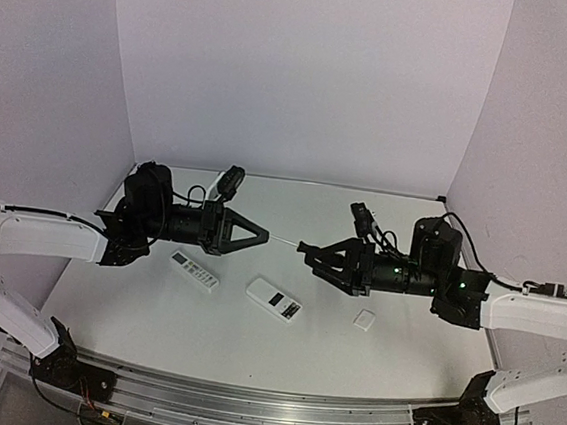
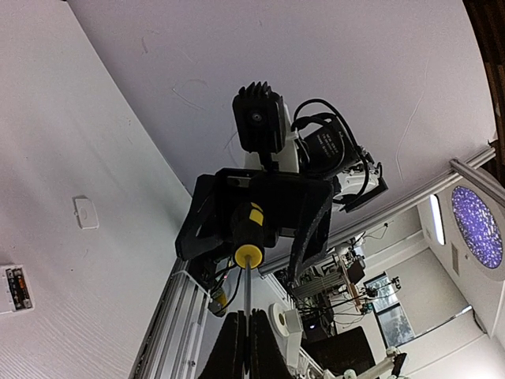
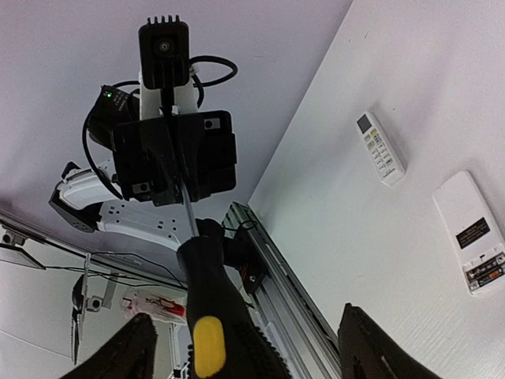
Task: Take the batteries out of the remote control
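A white remote control [image 1: 274,300] lies back-up at the table's middle, and dark batteries [image 3: 488,272] show in its open compartment. A second remote [image 1: 195,270] lies face-up to its left. Above them the two arms meet tip to tip. My left gripper [image 1: 260,234] is shut on the thin metal shaft of a black-and-yellow screwdriver [image 2: 248,229]. My right gripper [image 1: 306,249] stands open, its fingers [image 3: 138,347] wide on either side of the screwdriver handle [image 3: 213,316], with a gap showing beside it. The left gripper [image 2: 246,347] pinches the shaft between flat, closed jaws.
The small white battery cover [image 1: 365,320] lies on the table right of the remotes, below the right arm. White walls close the table in at the back and both sides. A metal rail [image 1: 244,410] carries the arm bases at the near edge.
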Controlling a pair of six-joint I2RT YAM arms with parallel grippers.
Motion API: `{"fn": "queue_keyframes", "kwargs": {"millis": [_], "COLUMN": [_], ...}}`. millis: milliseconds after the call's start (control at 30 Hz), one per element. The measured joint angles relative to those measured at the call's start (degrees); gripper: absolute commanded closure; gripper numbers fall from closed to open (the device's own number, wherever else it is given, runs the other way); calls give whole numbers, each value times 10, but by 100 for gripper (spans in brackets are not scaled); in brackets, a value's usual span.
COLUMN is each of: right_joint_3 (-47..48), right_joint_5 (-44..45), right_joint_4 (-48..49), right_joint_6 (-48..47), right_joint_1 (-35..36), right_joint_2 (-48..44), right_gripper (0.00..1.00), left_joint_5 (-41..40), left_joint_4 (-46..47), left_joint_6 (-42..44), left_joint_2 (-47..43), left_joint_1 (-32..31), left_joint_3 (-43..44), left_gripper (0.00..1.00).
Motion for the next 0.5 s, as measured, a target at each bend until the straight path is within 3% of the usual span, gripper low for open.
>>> {"fn": "queue_keyframes", "kwargs": {"millis": [100,367,500], "right_joint_3": [0,1,0], "right_joint_5": [-13,-29,-28], "right_joint_4": [34,92,103], "right_joint_6": [23,61,72], "right_joint_1": [0,0,0], "right_joint_2": [20,30,30], "right_gripper": [40,41,46], "left_joint_5": [-4,-15,-16], "left_joint_4": [-1,0,2], "left_joint_6": [-1,-2,-2], "left_joint_2": [-2,-10,-17], "left_joint_1": [0,0,0], "left_joint_3": [-3,-15,-18], "left_gripper": [100,100,100]}}
